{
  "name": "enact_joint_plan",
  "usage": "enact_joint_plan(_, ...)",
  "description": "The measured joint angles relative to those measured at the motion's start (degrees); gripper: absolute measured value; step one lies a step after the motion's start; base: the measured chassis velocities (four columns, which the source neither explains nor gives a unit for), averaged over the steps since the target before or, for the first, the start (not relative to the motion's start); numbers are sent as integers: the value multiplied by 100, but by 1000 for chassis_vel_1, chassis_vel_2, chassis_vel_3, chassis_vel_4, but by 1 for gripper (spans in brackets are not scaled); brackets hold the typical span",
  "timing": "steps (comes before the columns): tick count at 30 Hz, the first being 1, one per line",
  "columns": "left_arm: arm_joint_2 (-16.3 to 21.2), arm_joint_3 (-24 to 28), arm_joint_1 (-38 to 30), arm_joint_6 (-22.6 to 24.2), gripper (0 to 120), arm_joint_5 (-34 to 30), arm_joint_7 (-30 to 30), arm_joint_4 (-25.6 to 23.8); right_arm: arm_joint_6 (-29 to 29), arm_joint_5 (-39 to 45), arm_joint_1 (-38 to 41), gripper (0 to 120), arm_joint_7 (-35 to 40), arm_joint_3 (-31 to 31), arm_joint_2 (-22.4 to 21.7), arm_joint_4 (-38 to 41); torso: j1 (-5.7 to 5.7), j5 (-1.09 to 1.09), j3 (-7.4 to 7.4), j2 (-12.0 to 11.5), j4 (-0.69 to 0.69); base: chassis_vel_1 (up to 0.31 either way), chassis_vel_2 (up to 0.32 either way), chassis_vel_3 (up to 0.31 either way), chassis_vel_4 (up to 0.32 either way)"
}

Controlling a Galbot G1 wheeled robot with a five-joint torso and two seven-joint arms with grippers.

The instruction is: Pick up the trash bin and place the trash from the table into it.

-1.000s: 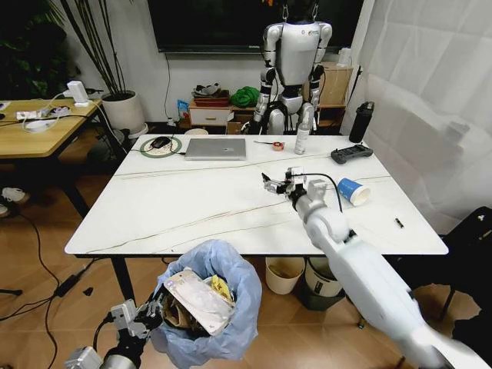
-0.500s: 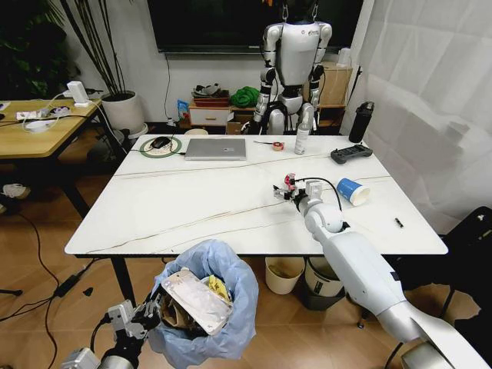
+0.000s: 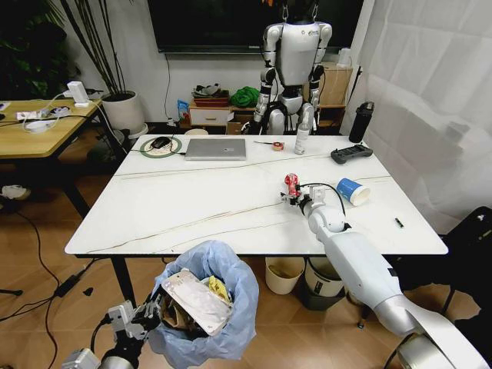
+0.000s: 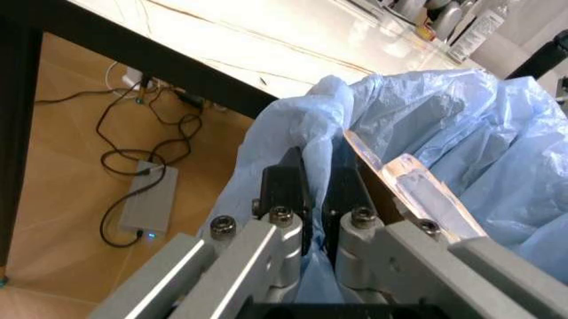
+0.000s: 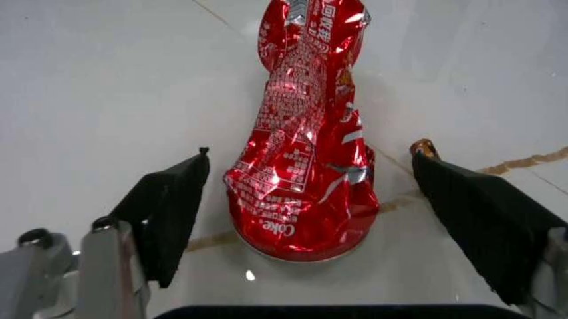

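Observation:
The trash bin (image 3: 219, 307), lined with a light-blue bag, hangs below the near edge of the white table (image 3: 192, 207); a flat white packet (image 3: 196, 298) and yellow wrapper lie in it. My left gripper (image 4: 312, 199) is shut on the bin's bagged rim (image 4: 302, 153). A crushed red can (image 5: 306, 153) lies on the table, also seen as a red can (image 3: 291, 183) right of centre. My right gripper (image 5: 306, 219) is open, its fingers (image 5: 173, 212) on either side of the can, not touching it. A blue-and-white paper cup (image 3: 353, 191) lies on its side to the right.
A laptop (image 3: 216, 148), a black controller (image 3: 351, 154), a mouse on a round mat (image 3: 160, 144) and a bottle (image 3: 302, 138) stand along the table's far edge. A small dark item (image 3: 399, 223) lies near the right edge. Buckets (image 3: 284, 274) stand under the table. A humanoid robot (image 3: 292, 61) stands behind.
My right gripper has moved down toward the table until its open fingers straddle the red can. The bin in my left gripper has barely moved.

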Motion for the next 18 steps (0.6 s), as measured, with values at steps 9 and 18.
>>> enact_joint_plan(9,25,-2,-21,-1,0,-21,0,14,79,-6,-26,50,-58,42,-29,-72,0,0,-1,0,0,0,0,0,0)
enact_joint_plan(18,47,-13,-54,3,0,-68,-5,48,109,421,-224,44,-141,85,-178,577,1,0,0,0,2,0,0,0,0)
